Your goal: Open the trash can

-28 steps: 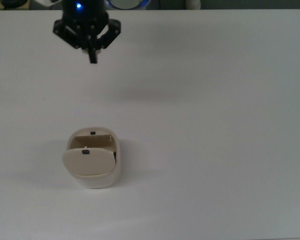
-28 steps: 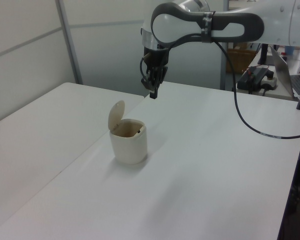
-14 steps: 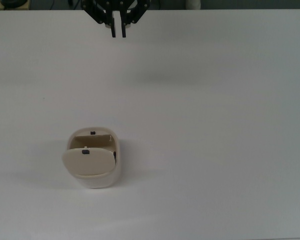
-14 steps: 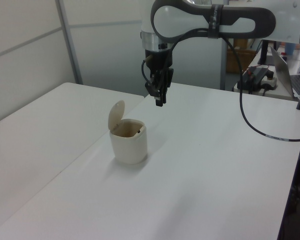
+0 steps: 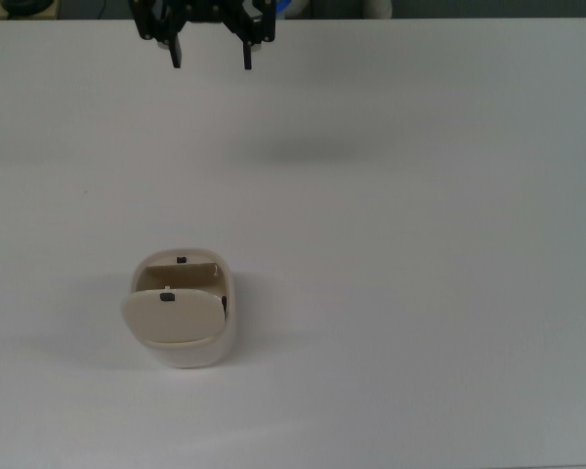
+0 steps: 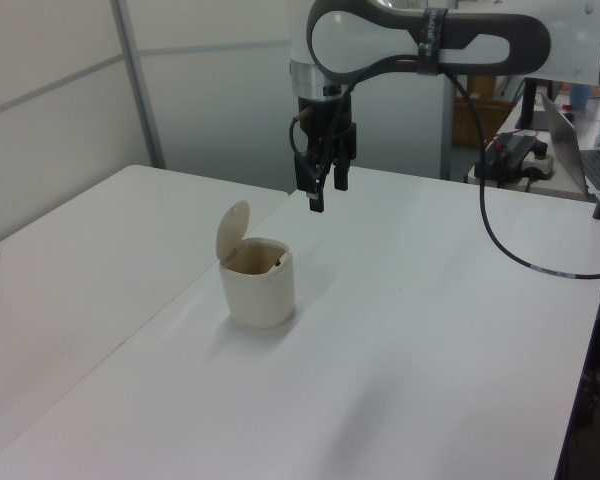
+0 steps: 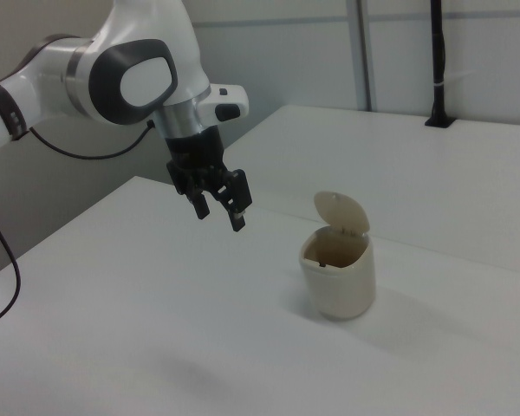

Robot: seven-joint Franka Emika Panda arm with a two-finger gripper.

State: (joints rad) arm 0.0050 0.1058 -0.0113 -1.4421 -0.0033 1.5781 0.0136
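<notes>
The trash can [image 5: 183,318] has its lid [image 6: 232,230] up, so the job looks done; the gripper [image 5: 211,54], fingers spread wide and holding nothing, should keep well clear of it

Trash can [image 6: 258,290]: cream-white body, beige lid [image 6: 231,230]. Desk [image 6: 430,330]: plain white. Fingers [image 5: 246,54]: black. Arm [image 7: 113,78]: white, grey joints.

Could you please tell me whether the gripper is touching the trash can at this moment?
Apart. The right view shows the gripper hanging open in the air, well off toward the right view's left of the trash can, with bare table between them.
</notes>
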